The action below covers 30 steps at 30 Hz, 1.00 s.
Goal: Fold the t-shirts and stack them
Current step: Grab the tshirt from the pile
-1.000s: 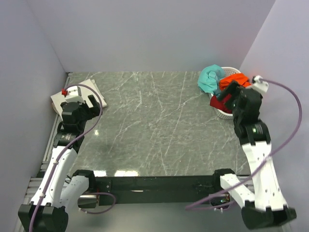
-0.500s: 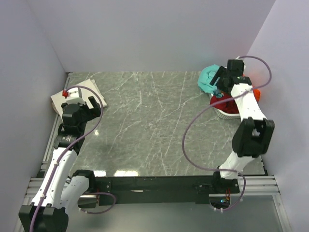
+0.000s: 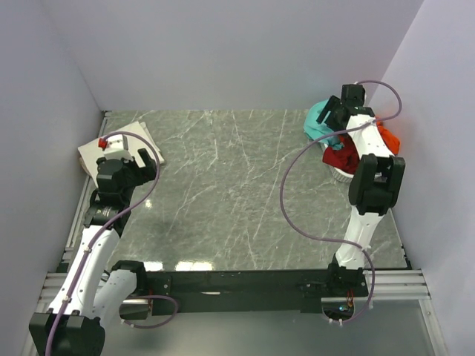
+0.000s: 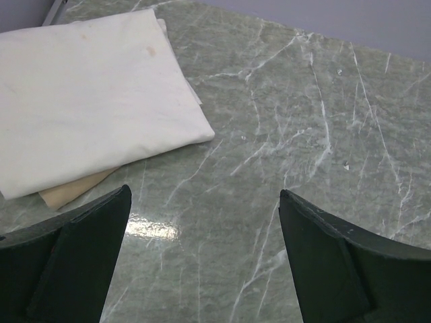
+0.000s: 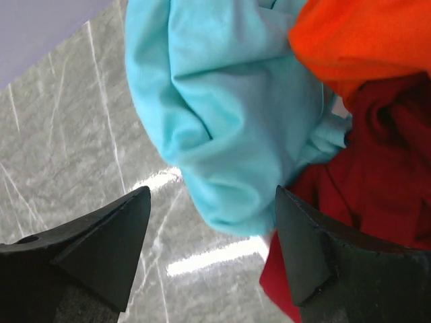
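Observation:
A teal t-shirt [image 3: 319, 122] hangs over the left rim of the basket at the far right; it fills the top of the right wrist view [image 5: 229, 128]. An orange shirt [image 3: 386, 137] [image 5: 370, 40] and a dark red shirt [image 3: 340, 156] [image 5: 377, 175] lie bunched beside it. My right gripper [image 3: 332, 120] [image 5: 212, 249] is open, hovering just above the teal shirt's lower fold, holding nothing. A folded cream shirt [image 3: 128, 141] [image 4: 87, 94] lies flat at the far left. My left gripper [image 3: 145, 159] [image 4: 202, 256] is open and empty beside it.
The white lattice basket [image 3: 343, 174] stands against the right wall, mostly covered by shirts. A tan layer [image 4: 71, 192] peeks out under the cream shirt. The grey marble table [image 3: 237, 193] stretches between the two arms. Purple walls close in on three sides.
My right arm has swung down and back from the near side of the basket to its far left, coming over the teal shirt. The left arm has stayed put.

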Available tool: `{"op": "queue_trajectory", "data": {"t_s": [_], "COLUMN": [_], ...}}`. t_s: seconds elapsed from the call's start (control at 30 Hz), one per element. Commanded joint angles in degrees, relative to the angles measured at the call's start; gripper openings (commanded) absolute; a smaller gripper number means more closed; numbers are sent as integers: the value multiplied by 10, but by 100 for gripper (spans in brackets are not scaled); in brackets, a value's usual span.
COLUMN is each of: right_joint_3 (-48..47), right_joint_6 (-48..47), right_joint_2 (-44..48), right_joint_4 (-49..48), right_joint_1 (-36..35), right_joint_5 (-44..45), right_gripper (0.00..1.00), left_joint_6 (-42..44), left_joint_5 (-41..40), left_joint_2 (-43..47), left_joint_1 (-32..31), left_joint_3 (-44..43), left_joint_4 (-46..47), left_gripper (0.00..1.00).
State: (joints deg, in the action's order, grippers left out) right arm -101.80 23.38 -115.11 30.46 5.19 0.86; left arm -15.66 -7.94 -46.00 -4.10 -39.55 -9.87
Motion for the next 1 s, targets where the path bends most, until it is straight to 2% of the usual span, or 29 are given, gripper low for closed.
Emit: {"op": "queue_trajectory", "data": {"t_s": [0.0, 0.17, 0.37, 0.47, 0.5, 0.57, 0.7, 0.97], "right_joint_3": [-46, -79, -67, -67, -67, -69, -69, -22], "right_joint_6": [8, 17, 44, 53, 56, 63, 69, 99], "right_joint_2": [-31, -72, -77, -80, -81, -79, -67, 63], "right_joint_4": [-10, 5, -10, -14, -13, -13, -18, -71], "right_joint_1": [8, 10, 25, 33, 34, 38, 42, 40], "right_joint_5": [0, 6, -6, -37, -39, -46, -72, -84], "right_gripper": [80, 79, 68, 53, 42, 31, 0, 0], "left_joint_6": [12, 12, 12, 13, 13, 13, 13, 12], "left_joint_5": [-1, 1, -5, -2, -1, -1, -2, 2], "left_joint_2": [-8, -17, -12, -14, -15, -16, -14, -19], "left_joint_1": [-1, -1, -1, -1, -1, -1, -1, -1], "left_joint_3": [-2, -5, -2, -3, -4, -5, -4, -4], "left_joint_4": [25, 22, 23, 23, 23, 22, 22, 24], "left_gripper": [97, 96, 97, 97, 96, 96, 96, 96]}}
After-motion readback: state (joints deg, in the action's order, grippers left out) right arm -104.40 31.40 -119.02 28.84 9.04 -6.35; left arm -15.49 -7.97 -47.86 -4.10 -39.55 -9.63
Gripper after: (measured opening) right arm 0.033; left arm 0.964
